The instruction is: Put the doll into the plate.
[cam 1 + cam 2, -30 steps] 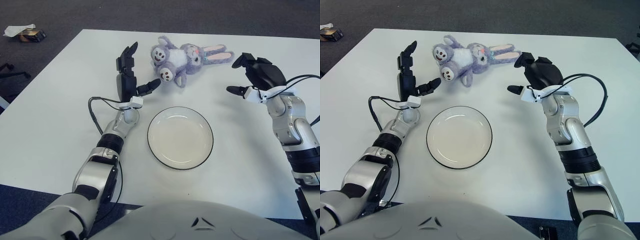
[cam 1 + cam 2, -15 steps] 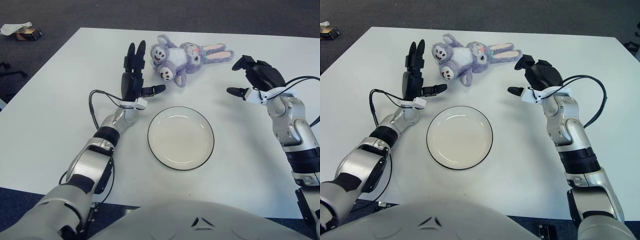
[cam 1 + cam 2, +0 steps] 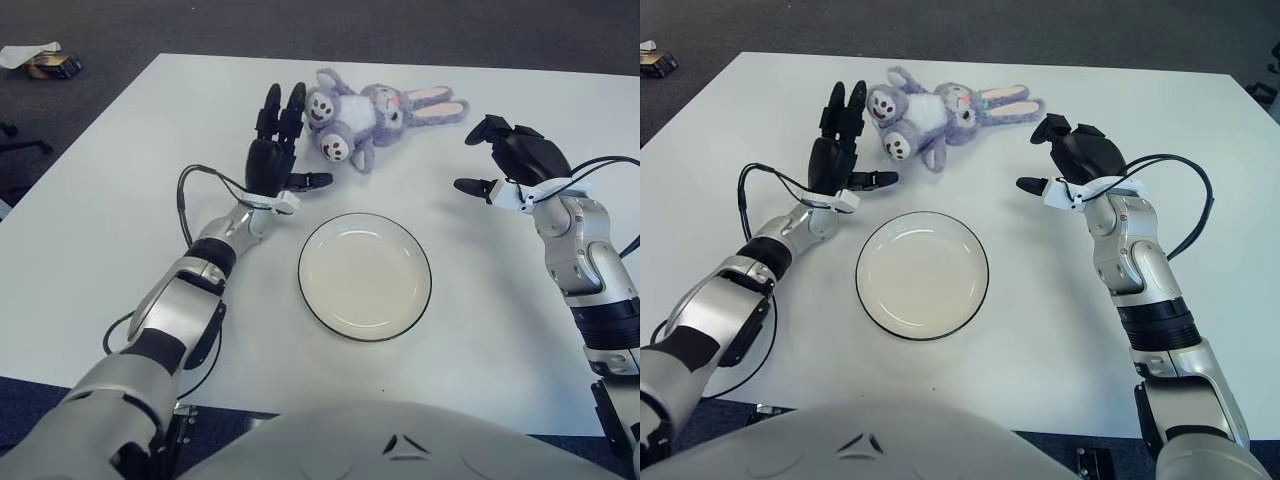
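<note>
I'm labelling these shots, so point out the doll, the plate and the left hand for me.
doll (image 3: 362, 112): left eye view, on its white belly.
plate (image 3: 364, 275): left eye view, on its bare white centre.
left hand (image 3: 270, 160): left eye view, on the back of the black palm.

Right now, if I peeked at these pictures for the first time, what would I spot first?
Probably the purple bunny doll lying at the far side of the white table. The left hand, fingers spread, reaches up beside the doll's feet, and the right hand hovers open on the other side. An empty white plate waits in the middle, nearer the robot.
</note>
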